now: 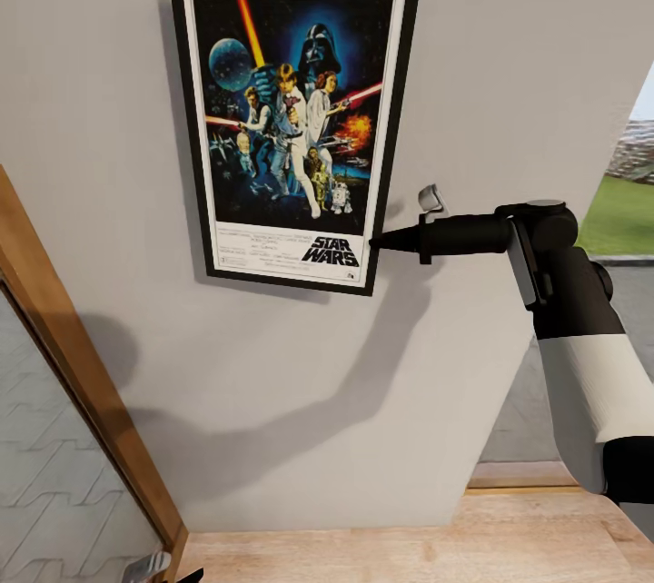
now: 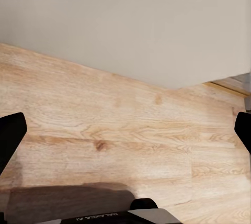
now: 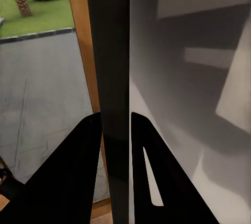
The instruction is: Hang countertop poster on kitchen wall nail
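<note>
Holding the tall black-framed Star Wars poster flat against the pale grey wall, we have our right gripper pinched on its lower right edge, close to the bottom corner. In the right wrist view the thin dark frame runs edge-on between the two black fingers, which are closed snugly against it on either side. The poster sits high on the wall, upright with a slight tilt, well above the light wooden floor.

We judge the poster to be stiff, flat and light: a rigid board that will not sag, but one that can pivot around a single pinch point. Gripping so near a corner gives little control over rotation, so a hold further up the side edge would steady it better. The smooth frame may also slide between the fingers if we let go unevenly. We cannot see a nail behind the poster, so we cannot tell whether it is already hooked.

Our left gripper hangs low, facing the floor planks, its fingertips spread wide at the picture's edges and holding nothing.
</note>
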Controlling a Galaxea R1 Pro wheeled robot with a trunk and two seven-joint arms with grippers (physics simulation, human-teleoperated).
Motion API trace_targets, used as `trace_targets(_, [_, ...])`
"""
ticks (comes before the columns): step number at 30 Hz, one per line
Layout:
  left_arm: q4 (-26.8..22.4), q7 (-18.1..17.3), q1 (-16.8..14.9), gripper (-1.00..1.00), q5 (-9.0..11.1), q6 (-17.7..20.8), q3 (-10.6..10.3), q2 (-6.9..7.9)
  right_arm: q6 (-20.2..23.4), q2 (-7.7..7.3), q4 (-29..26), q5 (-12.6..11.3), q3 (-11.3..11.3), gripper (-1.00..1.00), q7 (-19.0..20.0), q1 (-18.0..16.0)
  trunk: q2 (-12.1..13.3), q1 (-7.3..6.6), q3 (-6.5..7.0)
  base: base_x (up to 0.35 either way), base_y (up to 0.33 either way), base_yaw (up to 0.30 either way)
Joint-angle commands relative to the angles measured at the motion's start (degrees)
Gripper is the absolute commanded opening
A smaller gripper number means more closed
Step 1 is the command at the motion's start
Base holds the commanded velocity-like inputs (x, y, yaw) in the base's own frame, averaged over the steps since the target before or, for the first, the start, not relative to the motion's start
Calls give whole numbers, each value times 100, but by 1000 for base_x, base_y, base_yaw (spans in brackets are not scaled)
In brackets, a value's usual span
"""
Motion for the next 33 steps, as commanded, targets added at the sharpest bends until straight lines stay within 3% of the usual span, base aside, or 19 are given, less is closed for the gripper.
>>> trace_targets(1, [10,-11,-6,100,57,-27,-47,4,69,-3,-1,-8,6,-100,22,-8,-13,4,-13,4,0,0])
trace_targets(33, [2,-11,-6,100,49,-27,-54,-11,88,-4,-26,-8,-29,-100,22,-8,-13,4,-13,37,0,0])
